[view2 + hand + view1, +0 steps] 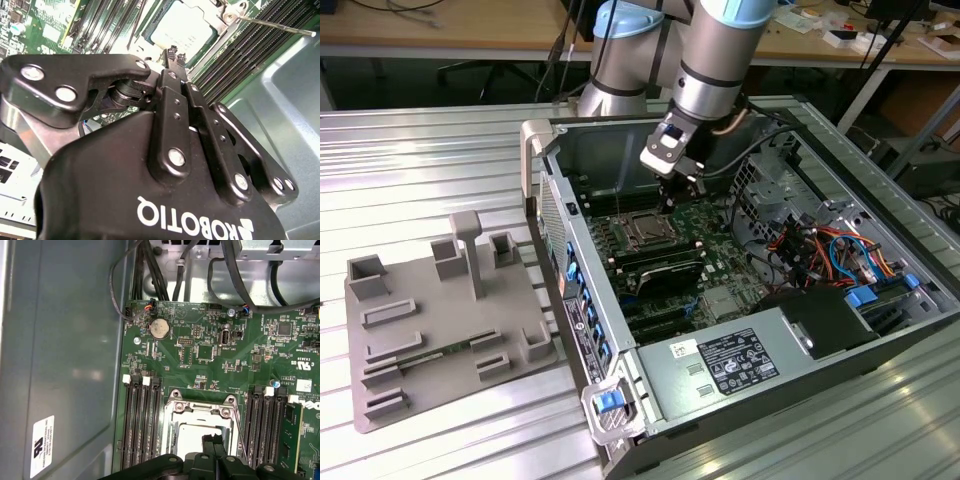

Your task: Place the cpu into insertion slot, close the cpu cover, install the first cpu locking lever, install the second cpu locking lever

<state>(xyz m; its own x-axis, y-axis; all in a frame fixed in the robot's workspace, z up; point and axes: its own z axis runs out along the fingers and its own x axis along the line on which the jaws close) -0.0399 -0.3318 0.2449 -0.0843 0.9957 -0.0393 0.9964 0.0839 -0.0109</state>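
The cpu (182, 30) is already seated in the insertion slot (171, 426), silvery top up, directly below the gripper (176, 52). Nearest the wrist, the black fingers (172, 107) are drawn together tip to tip, with nothing between them that I can make out. They hang just above the chip's edge, and I can't tell whether they touch it. Around the chip the cpu cover (200, 409) looks to be lying flat, its window framing the metal top. Just beyond, a thin locking lever (272, 22) sticks out free over the memory slots (240, 55), so I'd say the lever step is in hand. To my eye that calls for the closed tips to meet the thin rod squarely and press it down under its catch without slipping off. Farther back lie the green motherboard (200, 350) and the grey case wall (65, 340).
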